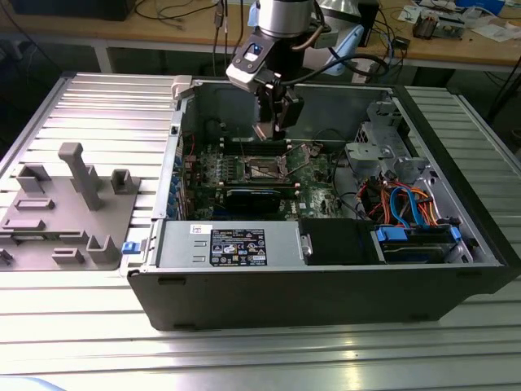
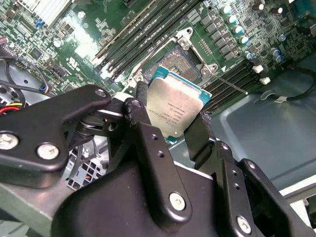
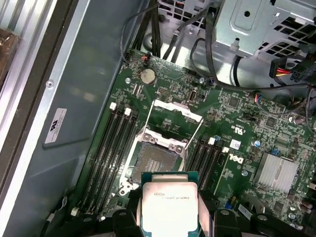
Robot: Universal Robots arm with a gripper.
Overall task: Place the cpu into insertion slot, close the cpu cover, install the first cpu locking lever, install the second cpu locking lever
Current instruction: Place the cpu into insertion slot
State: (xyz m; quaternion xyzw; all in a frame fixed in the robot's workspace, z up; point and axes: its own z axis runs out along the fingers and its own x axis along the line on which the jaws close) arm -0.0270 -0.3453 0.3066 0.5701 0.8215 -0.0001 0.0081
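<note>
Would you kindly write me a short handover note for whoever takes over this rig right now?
Gripper: shut on the small, flat, square, silver-topped cpu, held over the open socket, not seated.
Thin silvery metal cpu cover: tipped up, open.
Thin wire locking levers: raised beside the cover, apparently unlatched.
Done: the cpu is in the grip, at the socket.
Left: seating the cpu, closing the cover, latching both levers.

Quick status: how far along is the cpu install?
Nothing is seated yet. The black claw grips the flat silver-grey square cpu, held clear of the empty socket. The silvery metal cover frame stands open and both wire levers are unlatched. All four steps remain.
</note>
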